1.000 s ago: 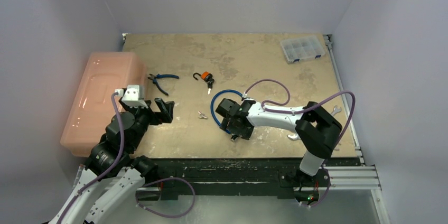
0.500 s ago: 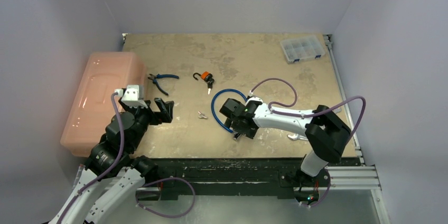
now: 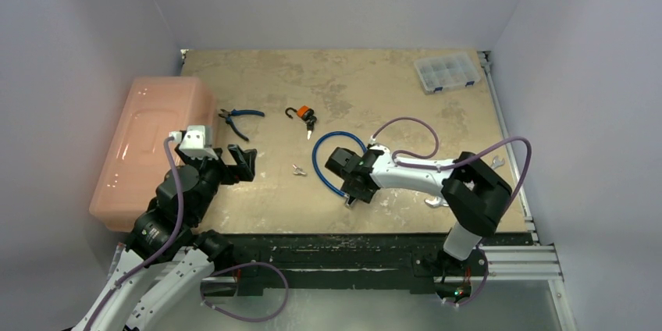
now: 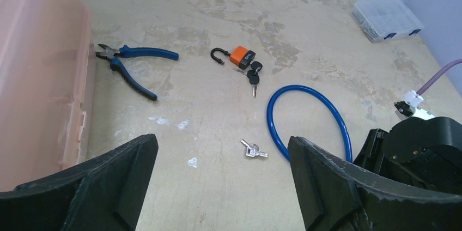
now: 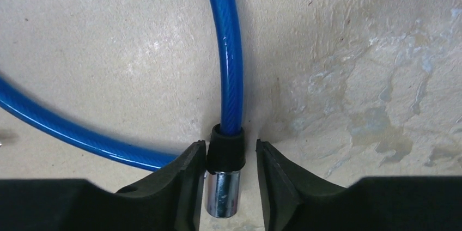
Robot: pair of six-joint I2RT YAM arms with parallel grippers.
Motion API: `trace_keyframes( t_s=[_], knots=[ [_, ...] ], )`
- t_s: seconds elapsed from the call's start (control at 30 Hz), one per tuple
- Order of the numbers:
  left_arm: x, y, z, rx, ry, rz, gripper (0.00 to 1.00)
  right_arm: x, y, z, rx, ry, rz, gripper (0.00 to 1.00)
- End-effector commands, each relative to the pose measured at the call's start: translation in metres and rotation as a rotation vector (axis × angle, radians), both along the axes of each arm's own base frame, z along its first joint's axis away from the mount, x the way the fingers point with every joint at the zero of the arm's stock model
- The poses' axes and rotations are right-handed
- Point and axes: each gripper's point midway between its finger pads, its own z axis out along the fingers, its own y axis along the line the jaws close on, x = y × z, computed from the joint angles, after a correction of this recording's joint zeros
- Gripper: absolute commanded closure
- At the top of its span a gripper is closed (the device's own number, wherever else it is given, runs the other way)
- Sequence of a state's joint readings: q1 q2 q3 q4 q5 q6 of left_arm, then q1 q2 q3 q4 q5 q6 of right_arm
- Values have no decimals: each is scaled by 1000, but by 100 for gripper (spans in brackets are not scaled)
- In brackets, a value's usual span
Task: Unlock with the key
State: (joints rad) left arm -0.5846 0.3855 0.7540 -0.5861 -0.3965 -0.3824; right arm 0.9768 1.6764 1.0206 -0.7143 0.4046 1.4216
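We see two containers on the table [image 3: 390,81], both away from the work. Along the left edge lies a long translucent pink box [image 3: 148,136] with its top closed; its walls are too cloudy for us to tell what it holds. In the far right corner sits a small clear organizer case [image 3: 446,72], split into compartments, lid down, with blue latches; whatever is inside is too small for us to make out. Nothing else here lies in a container. The blue cable lock [image 4: 305,90] curves over the bare table in front of the right arm. The right gripper [image 5: 230,149] is down at the table with its fingers on either side of the cable's black collar [image 5: 226,145], just above the metal tip [image 5: 219,193]. One finger touches the collar and a thin gap shows at the other, so we read the jaws as apart, not yet clamped. A small silver key [image 4: 254,150] lies loose just beside the cable loop. Farther back an orange padlock [image 4: 242,56] rests with its shackle swung open and black-headed keys [image 4: 254,74] at its base. Blue-handled pliers [image 4: 133,63] lie near the pink box. The left gripper [image 3: 243,163] hangs above the table with its fingers spread wide, holding nothing.
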Motion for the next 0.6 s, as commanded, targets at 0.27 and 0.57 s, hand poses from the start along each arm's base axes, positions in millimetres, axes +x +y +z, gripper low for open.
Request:
trace_keyframes(
  t_s=[0.27, 0.57],
  knots=[
    [3, -1, 2, -15, -9, 7, 2, 50, -29, 12, -57, -95, -55, 78],
    [5, -3, -1, -6, 4, 7, 2, 104, -33, 33, -35, -190, 3, 75]
  ],
)
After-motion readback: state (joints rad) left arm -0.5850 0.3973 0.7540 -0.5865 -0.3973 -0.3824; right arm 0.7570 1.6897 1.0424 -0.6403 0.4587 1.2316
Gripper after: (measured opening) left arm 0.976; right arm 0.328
